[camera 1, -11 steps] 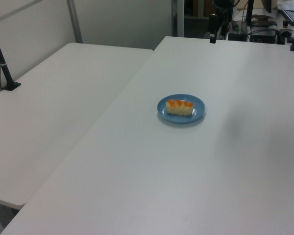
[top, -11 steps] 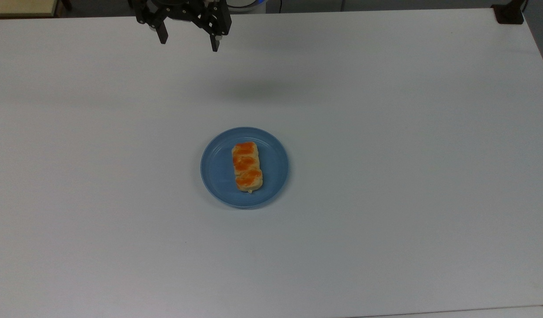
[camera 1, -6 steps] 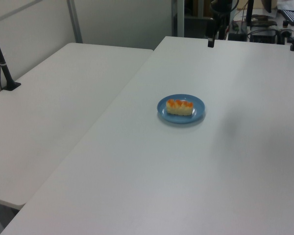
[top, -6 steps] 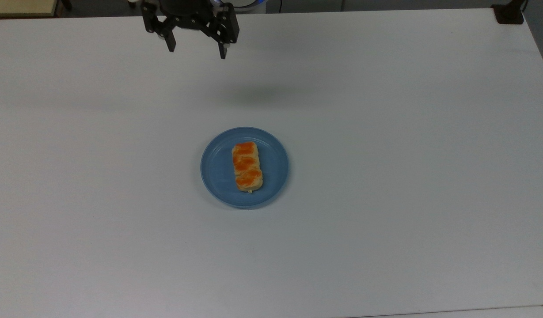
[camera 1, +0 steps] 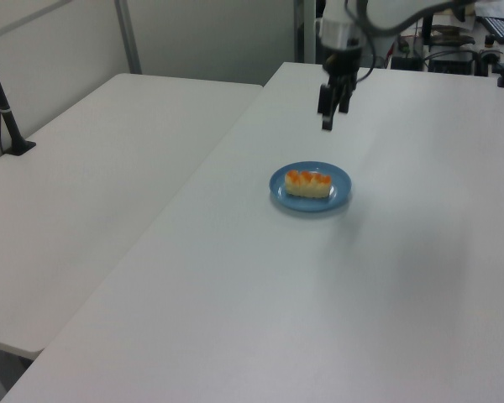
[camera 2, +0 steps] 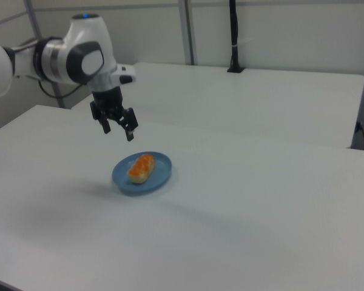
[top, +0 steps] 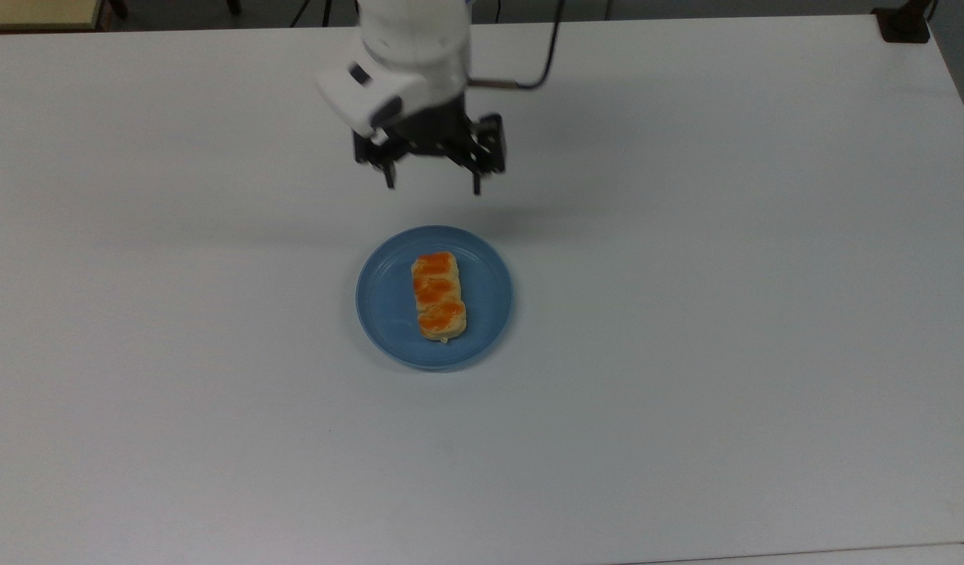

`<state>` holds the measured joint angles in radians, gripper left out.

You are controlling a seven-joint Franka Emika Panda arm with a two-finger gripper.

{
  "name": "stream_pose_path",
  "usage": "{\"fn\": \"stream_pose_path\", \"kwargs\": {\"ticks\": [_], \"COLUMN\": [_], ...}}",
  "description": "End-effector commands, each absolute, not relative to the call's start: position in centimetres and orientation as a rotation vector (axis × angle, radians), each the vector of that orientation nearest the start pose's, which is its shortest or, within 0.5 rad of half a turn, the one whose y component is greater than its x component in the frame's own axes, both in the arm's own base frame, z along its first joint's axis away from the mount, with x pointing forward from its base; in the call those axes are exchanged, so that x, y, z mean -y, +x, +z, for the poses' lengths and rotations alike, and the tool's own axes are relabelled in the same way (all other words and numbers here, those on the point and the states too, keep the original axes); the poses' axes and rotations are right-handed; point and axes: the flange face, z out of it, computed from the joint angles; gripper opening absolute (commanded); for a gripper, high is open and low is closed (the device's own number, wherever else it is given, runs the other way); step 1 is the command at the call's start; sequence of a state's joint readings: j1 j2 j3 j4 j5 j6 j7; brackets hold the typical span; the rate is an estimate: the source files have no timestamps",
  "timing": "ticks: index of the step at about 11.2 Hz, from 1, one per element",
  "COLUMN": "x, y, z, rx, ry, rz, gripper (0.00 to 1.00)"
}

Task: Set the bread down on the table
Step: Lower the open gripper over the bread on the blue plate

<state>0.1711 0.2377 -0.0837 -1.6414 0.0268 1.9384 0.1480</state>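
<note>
Gripper: jaws spread wide, empty, raised short of the blue plate, apparently poised for a grasp. Bread: lying lengthwise mid-plate, untouched. Table: bare white top, ample set-down room.

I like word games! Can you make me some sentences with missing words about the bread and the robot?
1. The bread lies on a round plate whose colour is ____.
2. The patches on top of the bread number ____.
3. The tool hangs in the air with its fingers ____.
4. The plate sits on a table whose colour is ____.

Missing words: blue; three; open; white.
</note>
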Motion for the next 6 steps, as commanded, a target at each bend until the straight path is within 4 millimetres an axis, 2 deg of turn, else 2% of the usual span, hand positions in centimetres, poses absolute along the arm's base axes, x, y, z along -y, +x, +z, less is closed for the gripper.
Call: {"fn": "stream_pose_path", "kwargs": {"ticks": [1,6], "x": [-10.1,-9.1], "y": [66.8,68.6], "z": [41.4,35.4], "rx": [-0.149,-0.034], "ry": [-3.142,-3.233], "rz": [-0.212,-0.265], "gripper": [1.00,1.00]}}
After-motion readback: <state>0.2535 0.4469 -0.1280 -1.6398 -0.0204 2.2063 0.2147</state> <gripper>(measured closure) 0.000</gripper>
